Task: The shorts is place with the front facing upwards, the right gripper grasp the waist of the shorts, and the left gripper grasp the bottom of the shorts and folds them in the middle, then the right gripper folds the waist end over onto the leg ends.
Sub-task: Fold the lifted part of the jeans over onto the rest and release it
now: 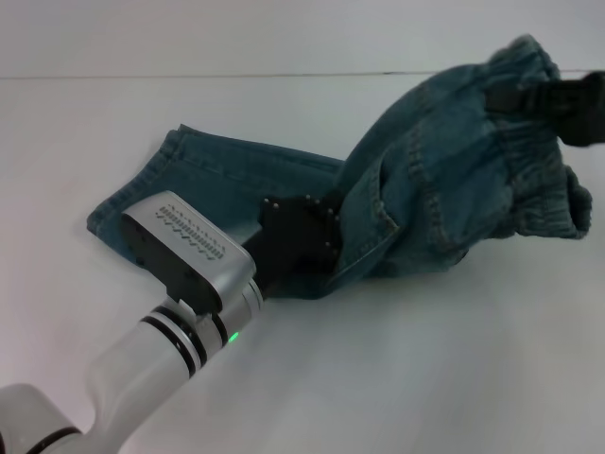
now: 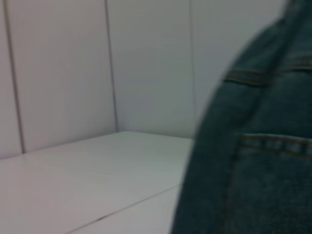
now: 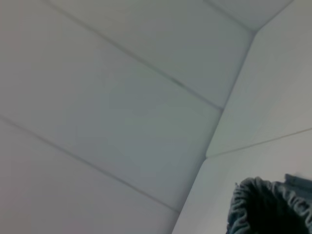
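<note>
The denim shorts [image 1: 378, 203] lie on the white table [image 1: 454, 369], partly raised. The waist of the shorts [image 1: 534, 161], its puckered elastic band, hangs in the air at the far right, pinched in the right gripper [image 1: 529, 93], whose black fingers are closed on the band's upper edge. From there the waist end [image 1: 435, 180] drapes down in a slope to the table. The leg ends [image 1: 142, 199] rest flat at the left, one hem showing, well apart from the waist.

The left gripper [image 1: 307, 241] sits low at the middle of the garment, its black body pressed against the cloth where the raised part meets the flat part. I cannot tell whether its fingers are apart or together, since denim covers them.

The step in hand looks like the last fold: carrying the waist end over onto the leg ends. To do it well, the right gripper should travel toward the left in an arc, keeping the band taut and level so the cloth rolls over one straight crease, then lay it down with the edges lined up before letting go. The left gripper should clear out first, or it will be trapped under the fold.

Hidden: the second leg hem, the crease itself and the left fingertips. The left wrist view gives only a close wall of denim with a pocket seam [image 2: 273, 141]; the right wrist view catches just a scrap of gathered band [image 3: 265, 207].
</note>
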`<move>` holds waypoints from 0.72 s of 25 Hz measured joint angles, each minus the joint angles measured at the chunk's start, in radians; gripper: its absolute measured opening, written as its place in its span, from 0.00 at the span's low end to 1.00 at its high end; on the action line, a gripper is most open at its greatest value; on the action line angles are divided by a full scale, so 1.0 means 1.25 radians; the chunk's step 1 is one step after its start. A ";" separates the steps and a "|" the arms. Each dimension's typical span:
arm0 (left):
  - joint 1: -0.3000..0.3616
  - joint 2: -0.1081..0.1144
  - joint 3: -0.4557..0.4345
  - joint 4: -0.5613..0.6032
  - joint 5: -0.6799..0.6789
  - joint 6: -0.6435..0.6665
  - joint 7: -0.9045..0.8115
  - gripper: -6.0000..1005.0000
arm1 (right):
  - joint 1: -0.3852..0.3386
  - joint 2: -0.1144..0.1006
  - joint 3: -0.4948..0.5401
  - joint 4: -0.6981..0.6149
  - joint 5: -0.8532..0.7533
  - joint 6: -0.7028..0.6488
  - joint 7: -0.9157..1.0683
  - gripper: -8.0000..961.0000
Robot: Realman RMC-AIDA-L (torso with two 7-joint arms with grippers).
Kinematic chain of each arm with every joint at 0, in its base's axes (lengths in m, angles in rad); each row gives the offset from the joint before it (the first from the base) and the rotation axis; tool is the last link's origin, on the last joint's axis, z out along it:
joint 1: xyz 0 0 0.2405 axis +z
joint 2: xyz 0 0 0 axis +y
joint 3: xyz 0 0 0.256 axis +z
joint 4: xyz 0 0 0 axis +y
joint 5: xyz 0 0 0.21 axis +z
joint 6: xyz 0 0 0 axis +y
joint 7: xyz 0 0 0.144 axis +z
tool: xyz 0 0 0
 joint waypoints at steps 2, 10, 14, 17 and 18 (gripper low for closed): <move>0.003 0.000 -0.001 -0.009 0.020 0.003 0.000 0.00 | 0.032 -0.004 -0.026 -0.008 0.000 0.010 0.011 0.13; 0.008 0.000 -0.022 -0.048 0.078 0.014 0.000 0.00 | 0.176 -0.031 -0.124 -0.027 -0.051 0.084 0.045 0.13; 0.016 0.000 -0.051 -0.067 0.132 0.034 -0.001 0.00 | 0.249 -0.024 -0.124 -0.024 -0.131 0.106 0.045 0.13; 0.023 0.000 -0.079 -0.077 0.167 0.037 -0.001 0.00 | 0.290 -0.011 -0.131 -0.020 -0.162 0.112 0.045 0.13; 0.026 0.000 -0.088 -0.077 0.173 0.036 0.000 0.00 | 0.299 -0.007 -0.140 -0.019 -0.165 0.112 0.045 0.13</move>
